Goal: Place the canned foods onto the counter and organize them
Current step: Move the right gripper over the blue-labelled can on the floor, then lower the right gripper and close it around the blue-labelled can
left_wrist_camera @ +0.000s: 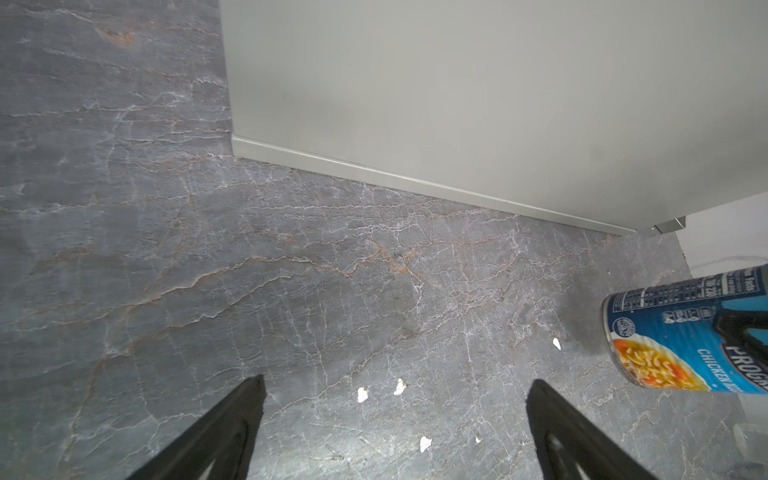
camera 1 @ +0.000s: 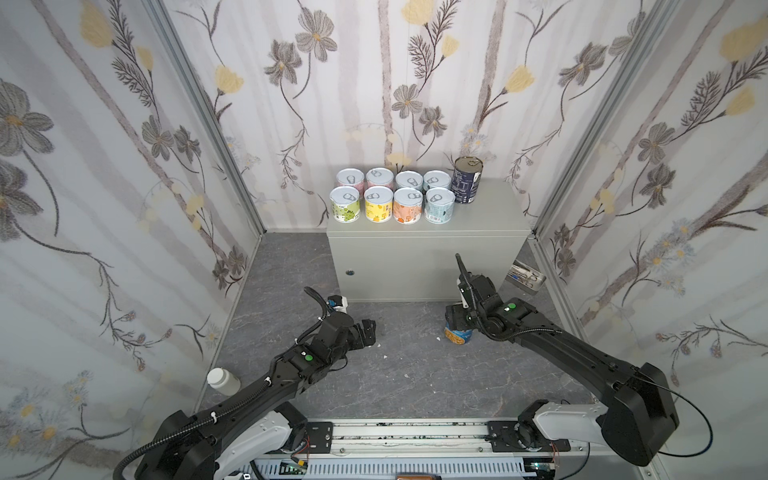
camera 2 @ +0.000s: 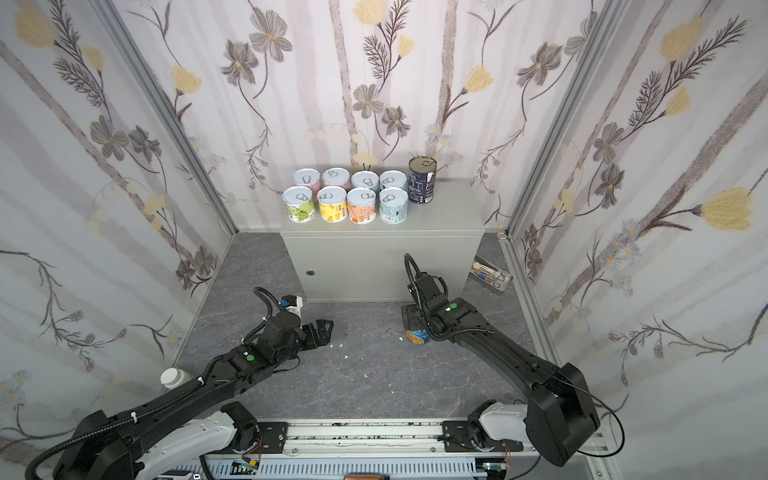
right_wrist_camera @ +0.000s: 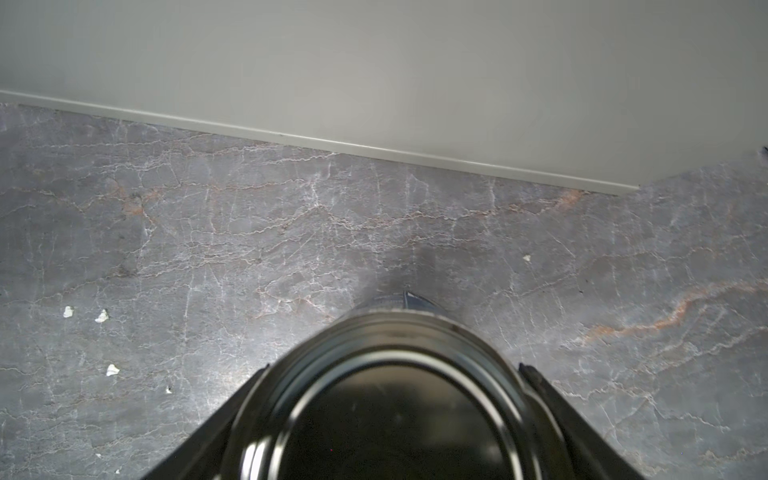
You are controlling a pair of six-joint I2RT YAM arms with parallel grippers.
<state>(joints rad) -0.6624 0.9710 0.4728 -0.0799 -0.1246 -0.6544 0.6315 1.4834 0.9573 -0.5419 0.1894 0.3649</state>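
Several short pastel cans (camera 1: 390, 195) stand in two rows at the left of the counter (camera 1: 428, 249), a pale grey-green box. A dark navy can (camera 1: 466, 180) stands upright to their right. On the dark floor before the counter's right half, my right gripper (camera 1: 457, 320) is shut on the blue Progresso can (camera 1: 458, 334). In the right wrist view its silver lid (right_wrist_camera: 390, 415) fills the space between both fingers (right_wrist_camera: 540, 386). I cannot tell whether the can touches the floor. My left gripper (camera 1: 368, 332) hangs open over bare floor, with nothing between its fingers (left_wrist_camera: 249, 399).
A white-capped beige bottle (camera 1: 222, 380) lies by the left wall beside my left arm. A shiny metal tray (camera 1: 525, 277) of utensils sits on the floor right of the counter. Small white specks (left_wrist_camera: 362, 394) dot the floor. Flowered walls close in three sides.
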